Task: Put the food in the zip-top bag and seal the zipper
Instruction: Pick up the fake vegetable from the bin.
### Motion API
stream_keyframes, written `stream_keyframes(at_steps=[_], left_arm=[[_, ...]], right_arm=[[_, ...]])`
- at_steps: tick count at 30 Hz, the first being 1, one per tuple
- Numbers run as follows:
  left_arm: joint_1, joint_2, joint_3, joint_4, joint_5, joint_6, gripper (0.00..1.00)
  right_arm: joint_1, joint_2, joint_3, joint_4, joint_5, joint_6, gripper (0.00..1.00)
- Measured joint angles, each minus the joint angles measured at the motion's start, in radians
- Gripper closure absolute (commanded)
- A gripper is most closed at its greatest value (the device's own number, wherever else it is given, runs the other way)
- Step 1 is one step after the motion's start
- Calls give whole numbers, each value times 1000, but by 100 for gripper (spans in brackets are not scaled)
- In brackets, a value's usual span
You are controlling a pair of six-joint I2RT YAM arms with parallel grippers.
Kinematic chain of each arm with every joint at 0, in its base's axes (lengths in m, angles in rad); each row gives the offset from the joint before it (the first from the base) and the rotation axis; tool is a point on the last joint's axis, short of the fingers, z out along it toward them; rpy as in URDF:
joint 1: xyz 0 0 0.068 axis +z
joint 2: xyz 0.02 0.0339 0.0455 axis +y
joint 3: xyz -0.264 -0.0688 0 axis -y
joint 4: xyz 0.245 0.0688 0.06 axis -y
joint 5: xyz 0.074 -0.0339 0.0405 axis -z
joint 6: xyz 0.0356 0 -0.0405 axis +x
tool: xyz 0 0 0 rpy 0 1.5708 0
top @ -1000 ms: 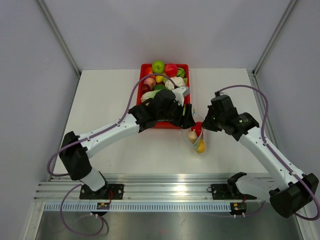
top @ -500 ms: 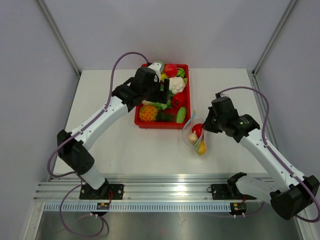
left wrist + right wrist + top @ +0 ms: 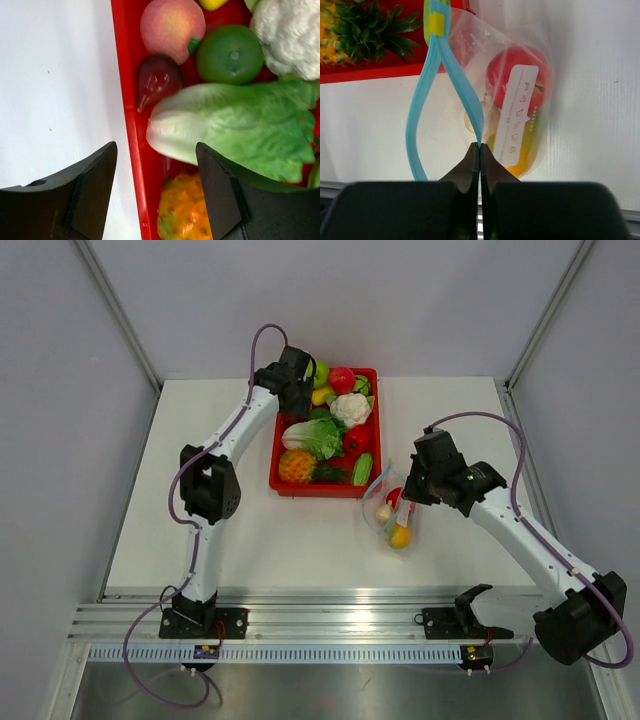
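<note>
Across the white table (image 3: 200, 540) the left arm has swung from the tray's near right corner to its far left corner. There the left hand (image 3: 155, 150) hangs spread open and empty, astride the left wall of the red tray (image 3: 131, 100), beside the lettuce (image 3: 235, 120) and peach (image 3: 172, 27). Just right of the tray, the right hand (image 3: 480, 146) is pinched tight on the zipper (image 3: 462, 87) of the gaping zip-top bag (image 3: 540, 55), which holds a tomato (image 3: 499, 72).

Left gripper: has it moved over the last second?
Yes. The left gripper went from the near right corner of the red tray to its far left corner.
</note>
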Motion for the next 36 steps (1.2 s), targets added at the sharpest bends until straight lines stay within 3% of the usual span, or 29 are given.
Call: stream_keyframes(at_steps=[14, 23, 31, 34, 36], left_arm=[[19, 210, 146, 73, -11, 67, 40], [24, 265, 168, 103, -43, 85, 32], [19, 282, 177, 119, -84, 109, 54], [10, 292, 177, 119, -101, 123, 53], [6, 294, 177, 119, -107, 133, 43]], right_arm=[[0, 121, 20, 27, -3, -10, 100], [0, 150, 37, 29, -3, -18, 100], [0, 159, 45, 33, -3, -21, 100], [0, 161, 45, 34, -3, -21, 100], [0, 161, 45, 36, -3, -21, 100]])
